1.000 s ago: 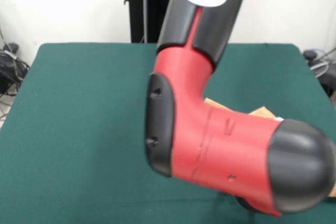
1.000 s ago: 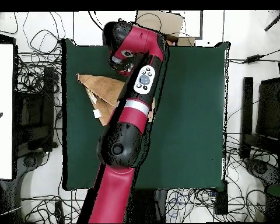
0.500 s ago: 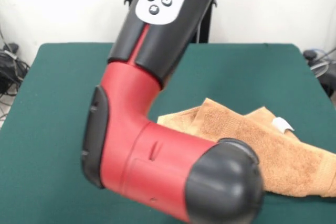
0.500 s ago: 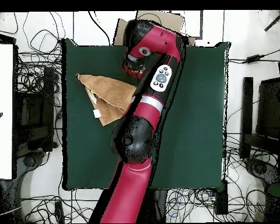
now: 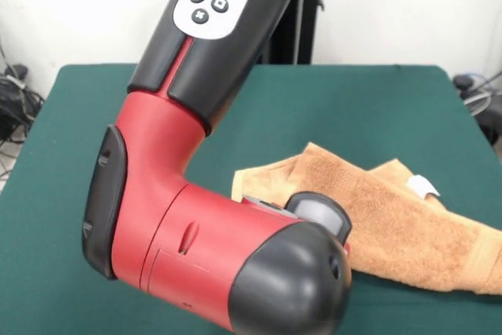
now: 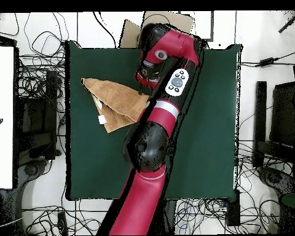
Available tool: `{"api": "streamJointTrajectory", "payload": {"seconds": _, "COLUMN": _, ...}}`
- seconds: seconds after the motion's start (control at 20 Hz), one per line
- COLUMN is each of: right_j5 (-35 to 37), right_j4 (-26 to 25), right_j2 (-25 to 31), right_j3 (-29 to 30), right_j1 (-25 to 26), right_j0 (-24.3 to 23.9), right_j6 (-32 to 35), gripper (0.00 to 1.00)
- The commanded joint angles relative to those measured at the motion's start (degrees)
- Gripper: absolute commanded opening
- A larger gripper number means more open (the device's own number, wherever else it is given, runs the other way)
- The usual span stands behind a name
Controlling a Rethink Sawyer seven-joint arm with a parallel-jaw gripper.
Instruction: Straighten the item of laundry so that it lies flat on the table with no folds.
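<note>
While the red and black robot arm [image 6: 155, 110] hides its gripper's state, the orange-tan terry towel [image 5: 392, 217] lies folded and bunched on the dark green table [image 5: 70, 154], beside the arm's elbow, flattening undone

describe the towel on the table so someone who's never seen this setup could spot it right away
Start at the large dark green cloth-topped table. In the front view, beside the red and black robot arm, lies a light orange-tan terry-cloth towel, folded and rumpled. It is the only cloth item there, with a small white tag at one edge.
</note>
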Motion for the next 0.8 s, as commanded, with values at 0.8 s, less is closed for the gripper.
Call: {"api": "streamJointTrajectory", "payload": {"seconds": 0.8, "right_j5": -6.6, "right_j4": -7.8, "right_j2": 8.1, "right_j3": -1.6, "right_j1": 6.6, "right_j0": 3.1, "right_j6": -17.1, "gripper": 1.0}}
